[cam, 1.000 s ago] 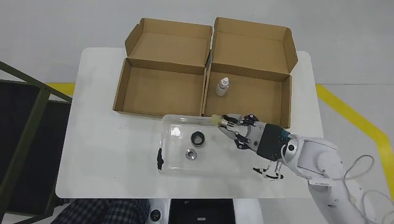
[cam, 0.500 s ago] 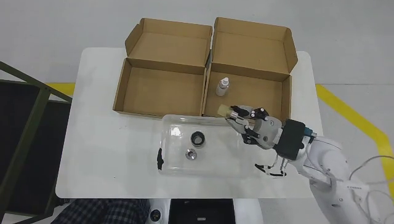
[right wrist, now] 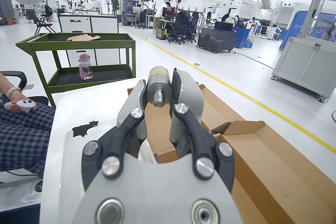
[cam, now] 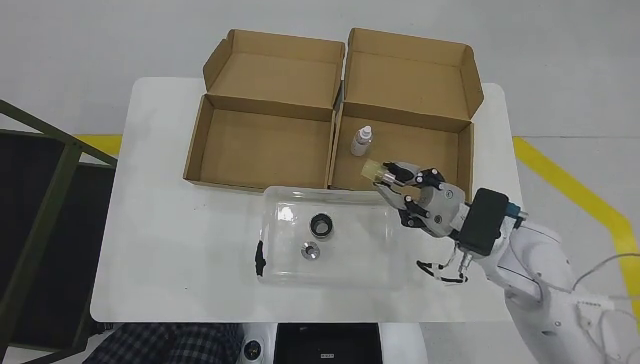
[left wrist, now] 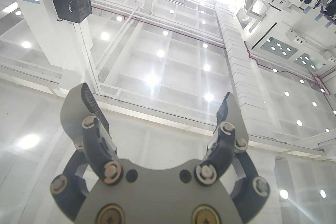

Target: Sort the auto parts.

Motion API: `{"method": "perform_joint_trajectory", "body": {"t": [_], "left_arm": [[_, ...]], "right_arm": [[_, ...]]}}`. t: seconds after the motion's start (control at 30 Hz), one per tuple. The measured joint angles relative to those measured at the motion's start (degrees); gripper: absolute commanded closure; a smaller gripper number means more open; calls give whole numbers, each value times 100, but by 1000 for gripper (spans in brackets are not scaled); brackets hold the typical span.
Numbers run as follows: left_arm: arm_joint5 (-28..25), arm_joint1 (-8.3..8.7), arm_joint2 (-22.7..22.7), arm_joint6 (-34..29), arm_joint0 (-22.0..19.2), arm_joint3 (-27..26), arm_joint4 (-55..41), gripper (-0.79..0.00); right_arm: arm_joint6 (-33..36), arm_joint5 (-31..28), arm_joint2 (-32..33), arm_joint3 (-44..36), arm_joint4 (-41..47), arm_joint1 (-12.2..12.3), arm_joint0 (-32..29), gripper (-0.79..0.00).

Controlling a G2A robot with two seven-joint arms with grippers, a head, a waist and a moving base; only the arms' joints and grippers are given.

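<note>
White table (cam: pixel 160 214), grey floor (cam: pixel 100 24), right end effector (right wrist: pixel 158 80) clamping cylinder (right wrist: pixel 157 95), left end effector (left wrist: pixel 156 93) apart

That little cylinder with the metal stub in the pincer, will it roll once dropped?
Probably yes: the cylinder is round, so on its side it may roll across the cardboard box floor. Its metal stub suggests it is stiff and fairly heavy.

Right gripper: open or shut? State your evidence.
Shut. The right gripper clamps a small cylindrical part from both sides, holding it above the right cardboard box.
</note>
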Motion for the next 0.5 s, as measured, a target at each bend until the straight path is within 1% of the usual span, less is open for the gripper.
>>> {"method": "perform_joint_trajectory", "body": {"t": [0.27,0.5], "left_arm": [[0,0,0,0,0,0,0,-785],[0,0,0,0,0,0,0,-785]], "right_arm": [[448,45,-76,222,-152,-3,72,0],[1049,105,-122,598,-223,-1,242,0]]}}
